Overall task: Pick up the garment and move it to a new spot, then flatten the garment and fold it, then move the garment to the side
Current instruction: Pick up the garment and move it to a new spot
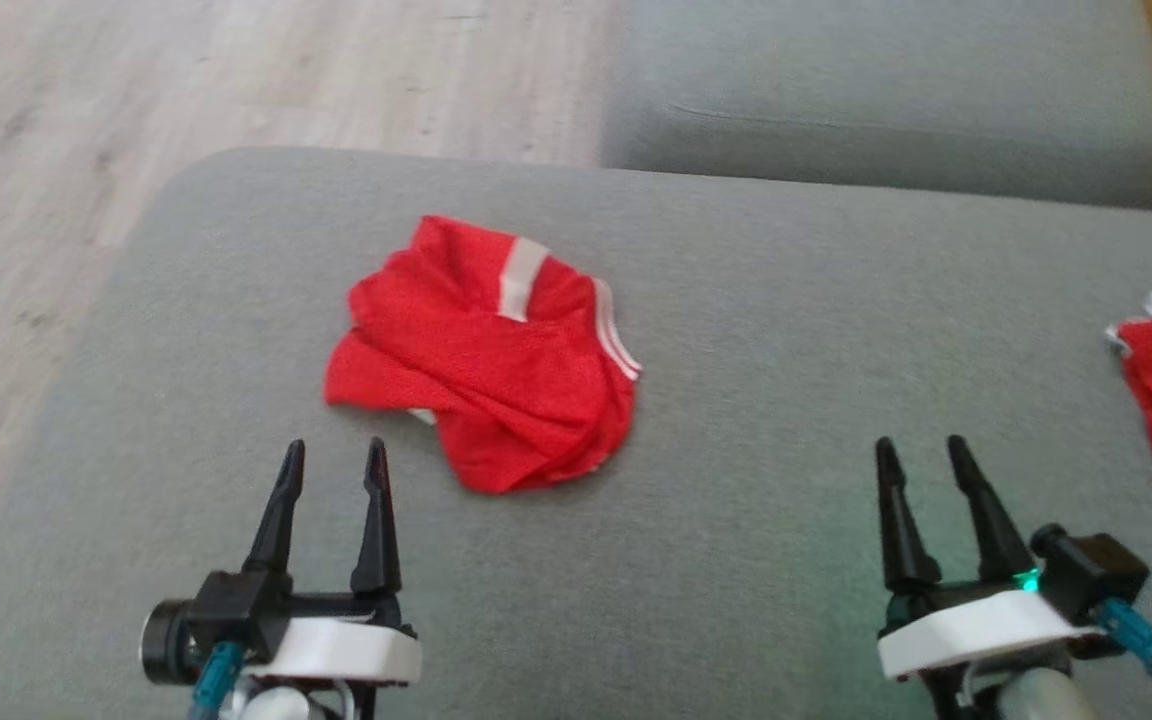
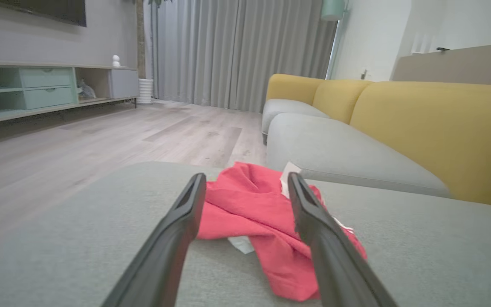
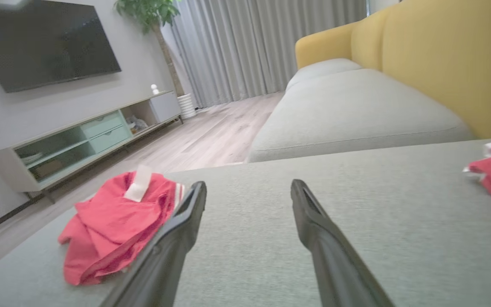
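So the garment [image 1: 481, 365] sits crumpled on the cushion [image 1: 736, 420] just ahead of my left claw [image 1: 335, 445], which like my right claw [image 1: 918, 442] is spread and empty, and it looks like light, floppy mesh, so I'd pinch a raised fold.

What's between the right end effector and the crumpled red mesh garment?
Only bare grey fabric cushion separates right end effector and crumpled red mesh garment, clearest in the head view.
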